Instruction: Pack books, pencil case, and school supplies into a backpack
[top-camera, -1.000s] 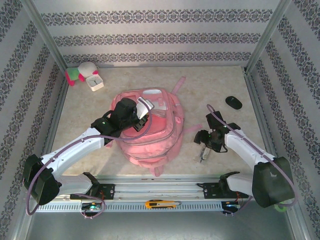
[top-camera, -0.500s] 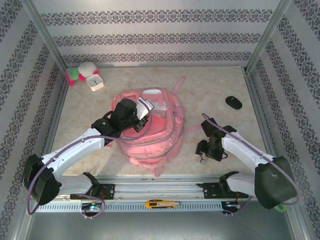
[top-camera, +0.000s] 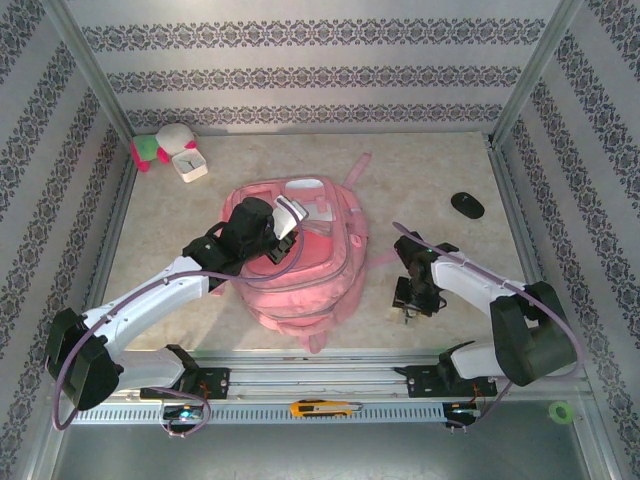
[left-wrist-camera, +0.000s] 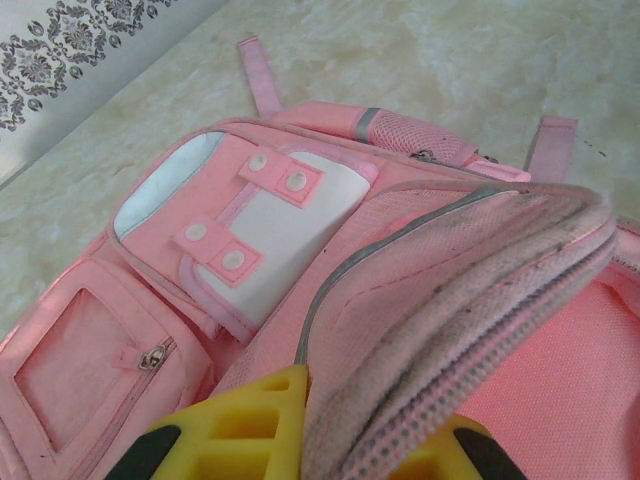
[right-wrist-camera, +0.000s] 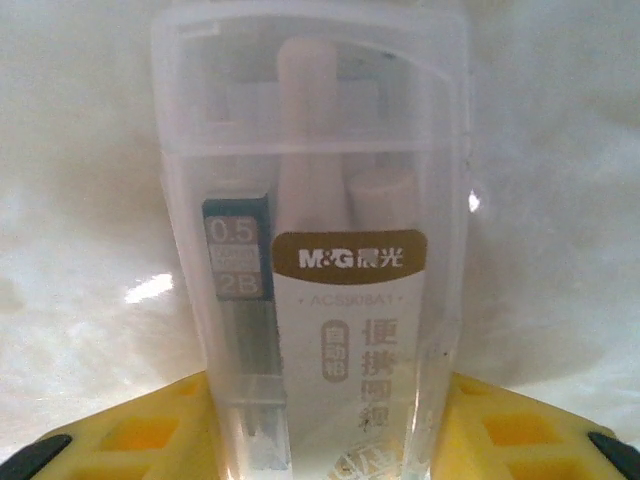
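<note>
Overhead view of a marble-patterned table (top-camera: 420, 170) with a large pink backpack (top-camera: 300, 290) lying flat in the middle and 2 robot arms reaching in from the near edge.

The left gripper (left-wrist-camera: 340, 440) is clamped narrow on the backpack's zip-edged rim (left-wrist-camera: 470, 290), lifting it so the main compartment gapes. The right gripper (right-wrist-camera: 330, 430) is down at the table just right of the backpack. Its 2 yellow fingers (right-wrist-camera: 140, 435) flank a clear plastic stationery case (right-wrist-camera: 320, 200), which lies on the table, apart from the bag. The jaws stand half-narrowed about the case. Whether they already pinch it I cannot tell.

The step in hand looks like picking up 1 of the school supplies. The next move likely calls for a firm pinch on the slippery case, a lift, then a carry left over the raised rim and a release inside the opening.

Containers: the open compartment shows pink lining, and any contents are hidden from these views. The front pocket has a white panel (left-wrist-camera: 290, 215) with 2 snap tabs, and the small zip pocket (left-wrist-camera: 90, 350) beside it is closed. The clear case holds a tube of 0.5 2B pencil leads (right-wrist-camera: 238, 290) and white eraser-like pieces.
</note>
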